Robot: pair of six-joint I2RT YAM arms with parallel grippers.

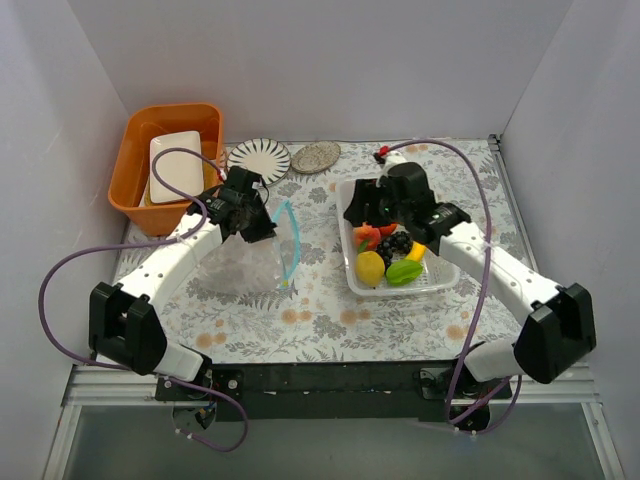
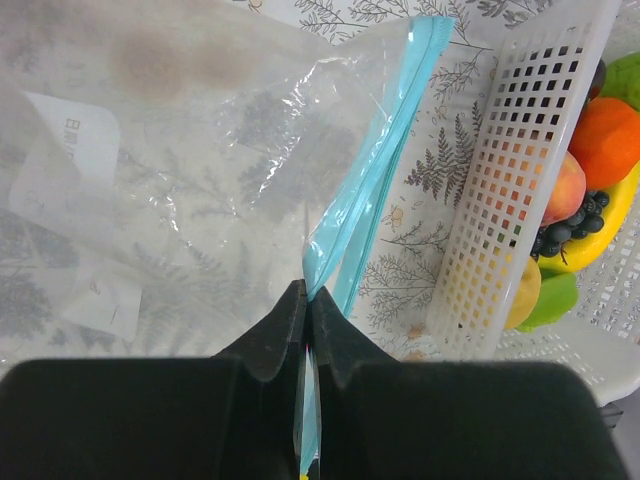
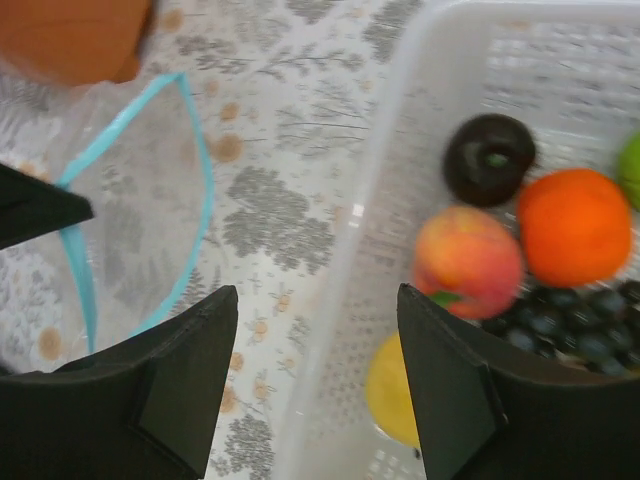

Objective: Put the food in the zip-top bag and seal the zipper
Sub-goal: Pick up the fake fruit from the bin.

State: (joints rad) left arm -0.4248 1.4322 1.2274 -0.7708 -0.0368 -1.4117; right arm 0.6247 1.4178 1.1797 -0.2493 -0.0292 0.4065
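The clear zip-top bag [image 1: 238,265] lies on the floral tabletop left of the white basket [image 1: 350,195]. My left gripper [image 2: 308,292] is shut on the bag's light blue zipper [image 2: 385,150], lifting one lip so the mouth gapes [image 3: 195,170]. The food lies in the basket: a plum [image 3: 488,158], an orange [image 3: 575,225], a peach [image 3: 468,260], black grapes [image 3: 570,320] and a lemon [image 3: 392,390]. The top view also shows a green star fruit [image 1: 404,272]. My right gripper [image 3: 318,292] hangs open and empty above the basket's left wall.
An orange bin [image 1: 170,165] with a white container inside stands at the back left. A striped plate [image 1: 259,157] and a patterned dish [image 1: 316,156] sit by the back wall. White walls close in three sides.
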